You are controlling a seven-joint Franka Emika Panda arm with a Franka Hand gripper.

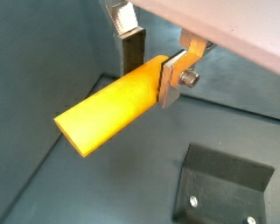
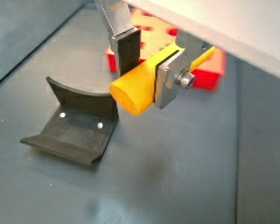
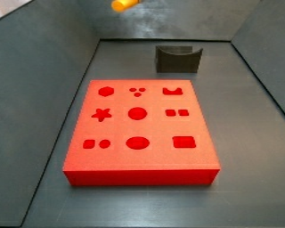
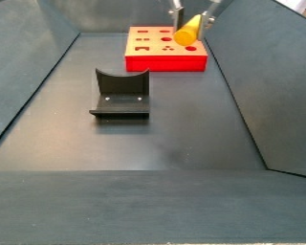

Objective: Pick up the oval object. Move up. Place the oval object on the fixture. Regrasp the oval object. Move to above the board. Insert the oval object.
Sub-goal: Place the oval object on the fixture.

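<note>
My gripper (image 1: pixel 152 66) is shut on the oval object (image 1: pixel 108 112), a smooth yellow-orange peg that lies crosswise between the silver fingers and sticks out on both sides. Both wrist views show this grip (image 2: pixel 149 63), with the peg's rounded end (image 2: pixel 133 90) facing the camera in one. In a side view the gripper (image 4: pixel 190 21) holds the peg (image 4: pixel 187 35) high in the air, in front of the red board (image 4: pixel 163 63). The dark fixture (image 4: pixel 120 94) stands on the floor, apart from the gripper. In a side view only the peg (image 3: pixel 124 4) shows, at the top edge.
The red board (image 3: pixel 157 127) with its shaped cut-outs lies flat on the dark floor, the fixture (image 3: pixel 177 59) beyond its far edge. Grey sloping walls (image 4: pixel 28 86) enclose the floor. The fixture also shows in both wrist views (image 1: pixel 224 188) (image 2: pixel 73 122), and the board in one (image 2: pixel 209 79).
</note>
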